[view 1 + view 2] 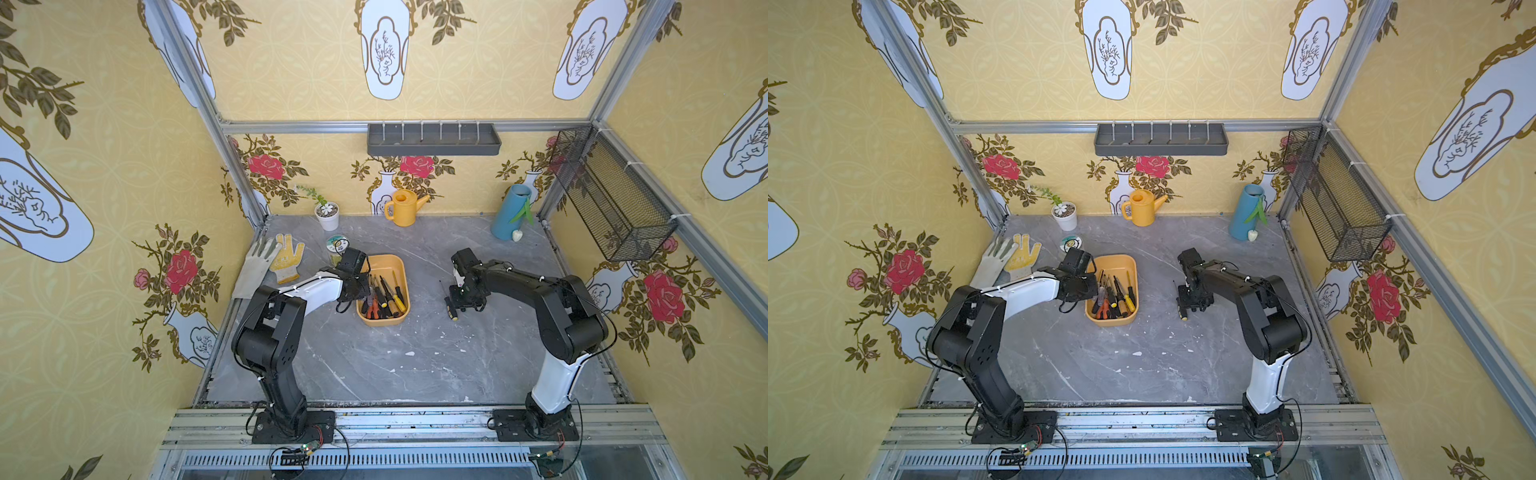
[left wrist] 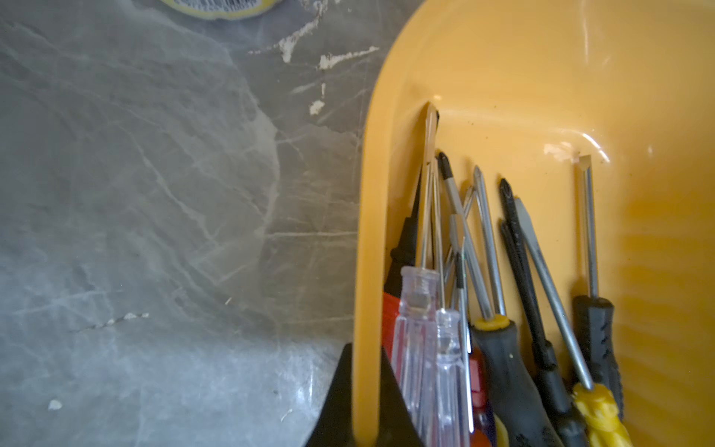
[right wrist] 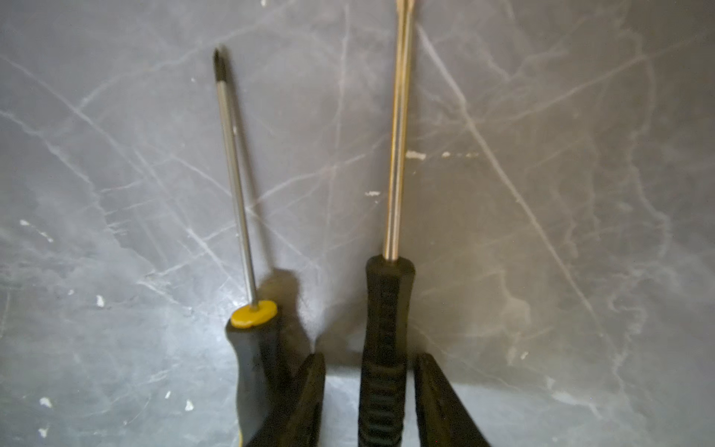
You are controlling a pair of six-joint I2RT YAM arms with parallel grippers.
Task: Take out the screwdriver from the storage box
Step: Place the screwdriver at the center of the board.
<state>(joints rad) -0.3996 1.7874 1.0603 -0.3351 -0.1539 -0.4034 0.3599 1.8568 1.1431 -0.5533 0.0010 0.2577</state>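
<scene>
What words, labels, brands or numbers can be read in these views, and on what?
None legible.
Round green-and-white labelled disc near the yellow-orange plastic storage box: print too small.
Yellow-rimmed item in the left wrist view: dark print, blurred.

Yellow floral-papered walls (image 1: 291, 75) are enclosing a grey marbled worktop (image 1: 415, 382), which is showing white flecks (image 1: 409, 354), possibly chips.

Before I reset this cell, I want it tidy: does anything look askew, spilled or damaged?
Two things. The blue vase by the back right corner stands tilted, its white flower lying on the tabletop. White flecks are scattered across the grey surface, like chips or debris.
</scene>
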